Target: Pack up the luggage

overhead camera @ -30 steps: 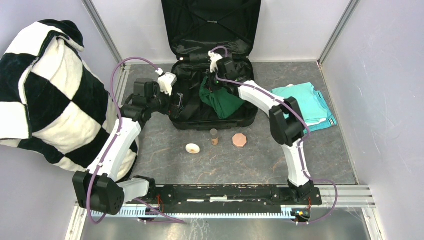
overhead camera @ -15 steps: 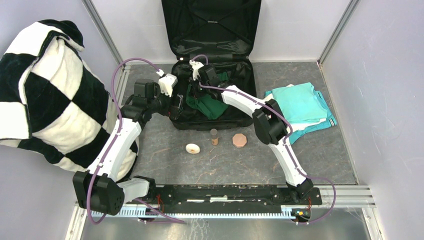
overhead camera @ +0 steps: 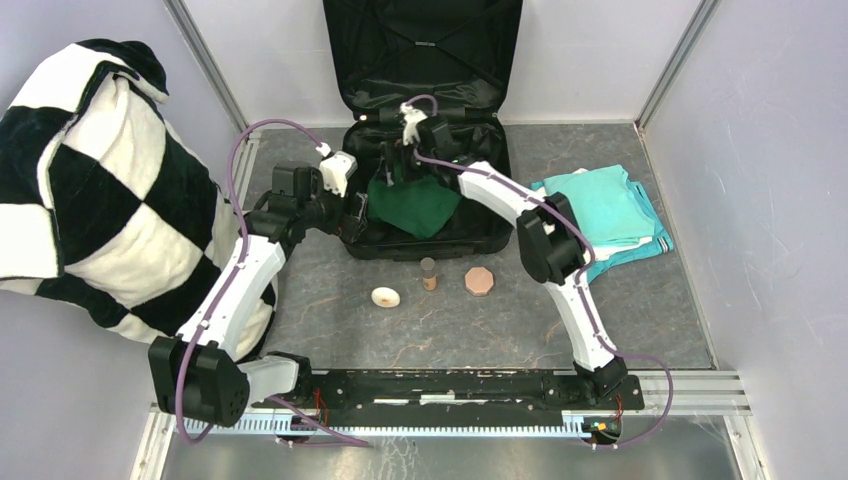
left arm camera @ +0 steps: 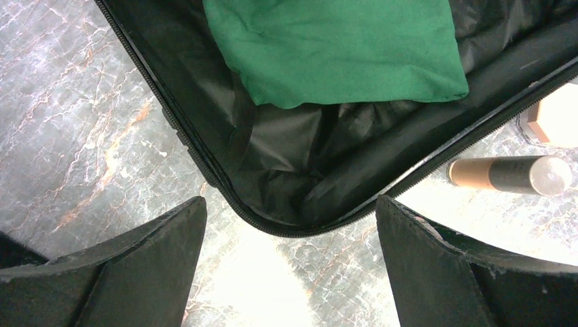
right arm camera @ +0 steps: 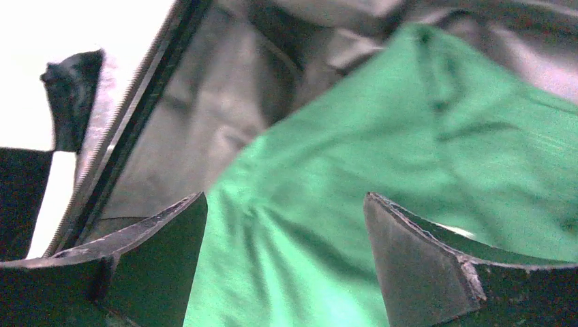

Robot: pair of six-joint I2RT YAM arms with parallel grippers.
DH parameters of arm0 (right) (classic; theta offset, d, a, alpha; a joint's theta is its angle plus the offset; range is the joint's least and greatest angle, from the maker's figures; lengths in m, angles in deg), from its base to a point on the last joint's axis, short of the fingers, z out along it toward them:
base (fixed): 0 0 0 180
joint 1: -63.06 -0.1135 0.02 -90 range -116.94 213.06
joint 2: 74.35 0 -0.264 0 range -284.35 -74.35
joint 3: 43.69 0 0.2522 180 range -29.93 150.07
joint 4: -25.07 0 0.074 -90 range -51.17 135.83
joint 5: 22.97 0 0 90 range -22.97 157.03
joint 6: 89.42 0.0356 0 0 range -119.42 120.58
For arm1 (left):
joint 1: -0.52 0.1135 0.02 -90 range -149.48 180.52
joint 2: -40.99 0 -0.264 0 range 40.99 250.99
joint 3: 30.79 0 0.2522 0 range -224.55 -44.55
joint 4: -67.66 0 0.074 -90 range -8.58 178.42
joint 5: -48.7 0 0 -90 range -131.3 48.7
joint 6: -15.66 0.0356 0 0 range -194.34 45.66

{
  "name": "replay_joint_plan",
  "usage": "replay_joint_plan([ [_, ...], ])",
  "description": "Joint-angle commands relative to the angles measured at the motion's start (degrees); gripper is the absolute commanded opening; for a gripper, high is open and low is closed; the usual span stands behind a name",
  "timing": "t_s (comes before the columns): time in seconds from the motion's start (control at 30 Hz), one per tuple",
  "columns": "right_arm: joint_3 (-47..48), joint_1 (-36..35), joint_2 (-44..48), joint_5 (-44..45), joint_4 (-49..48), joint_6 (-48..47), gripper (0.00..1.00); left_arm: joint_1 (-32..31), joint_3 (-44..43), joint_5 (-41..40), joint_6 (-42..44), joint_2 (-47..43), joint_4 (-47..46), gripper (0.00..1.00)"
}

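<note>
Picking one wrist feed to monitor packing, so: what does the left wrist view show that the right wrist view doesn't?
Only left wrist: the marbled table, a brown tube and a peach octagonal piece at the frame edge, both outside the luggage. Only right wrist: a blurred dark shape beyond the rim. Both: the green cloth lying inside the luggage, framed by open jaws.

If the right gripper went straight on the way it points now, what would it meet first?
Most likely the green cloth lying in the luggage: it fills the view straight ahead of the right gripper, between its open jaws. The gap to it is unclear.
</note>
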Motion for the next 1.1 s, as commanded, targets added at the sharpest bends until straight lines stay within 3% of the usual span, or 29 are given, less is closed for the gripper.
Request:
replay_joint_plan([
  [0.0, -4.22, 5.53, 10.22, 3.36, -0.80, -0.70, 0.91, -0.38, -0.94, -0.35, 1.79, 2.56, -3.81, 1.00],
  [0.27, -10.30, 12.66, 12.39, 6.30, 2.40, -1.48, 0.82, -1.19, -6.60, -2.72, -0.08, 15.09, -9.00, 0.99],
  [0.67, -6.64, 13.23, 3.80, 1.13, -0.63, -0.21, 0.60, -2.58, -12.47, -9.36, -0.03, 31.25, -14.42, 0.69],
  [0.8, -5.24, 13.23, 0.82, -0.22, -2.00, 1.42, 0.42, -2.58, -11.65, -11.66, -0.06, 32.91, -17.39, 0.46],
  [0.9, -5.55, 13.23, 0.28, -0.74, -1.78, 1.59, 0.22, -2.58, -10.45, -13.91, -0.35, 33.16, -20.86, 0.28],
  [1.0, -10.93, 13.24, 3.46, -0.72, -3.55, 1.55, 0.04, -2.58, -10.11, -17.10, -0.50, 33.01, -24.97, 0.22],
  [1.07, -16.95, 13.29, 7.01, 0.29, -5.93, 1.83, 0.00, -2.55, -11.11, -18.05, -0.53, 33.56, -26.20, 0.19],
])
